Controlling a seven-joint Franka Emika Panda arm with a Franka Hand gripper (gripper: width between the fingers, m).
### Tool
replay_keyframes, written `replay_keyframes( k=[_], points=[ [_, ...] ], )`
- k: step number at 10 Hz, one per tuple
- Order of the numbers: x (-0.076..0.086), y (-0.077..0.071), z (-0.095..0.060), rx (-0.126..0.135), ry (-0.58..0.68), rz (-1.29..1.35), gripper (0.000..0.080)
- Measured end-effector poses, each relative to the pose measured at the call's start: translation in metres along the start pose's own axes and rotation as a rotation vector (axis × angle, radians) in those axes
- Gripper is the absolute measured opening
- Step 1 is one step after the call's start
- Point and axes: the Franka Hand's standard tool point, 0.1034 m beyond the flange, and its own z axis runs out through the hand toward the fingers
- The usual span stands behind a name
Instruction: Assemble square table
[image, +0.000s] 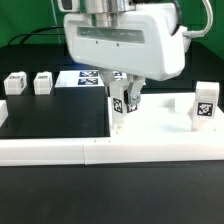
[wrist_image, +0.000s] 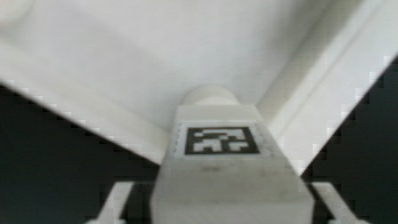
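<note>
While the square table slab (image: 160, 126) lay flat, with the border wall (image: 60, 152) just beside it, the gripper (image: 124, 99) stood over the slab's corner on the exterior view's left. Its jaws were pinching a leg post (image: 119, 110).

Risk, as judged: a slight tilt in the grip would miss the corner hole, so the post could jam or shove the slab. The hole itself was hidden.

The post was upright, its long axis vertical, lower end toward the slab and tag facing the exterior camera.
</note>
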Motion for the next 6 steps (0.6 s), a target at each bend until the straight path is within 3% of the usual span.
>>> replay_keyframes(
  k=[4, 6],
  points=[
    [-0.0017, -0.0017, 0.0011, 0.02, -0.031, 0.457, 0.0289],
    [-0.002, -0.0016, 0.0013, 0.02, -0.031, 0.456, 0.029]
  ],
)
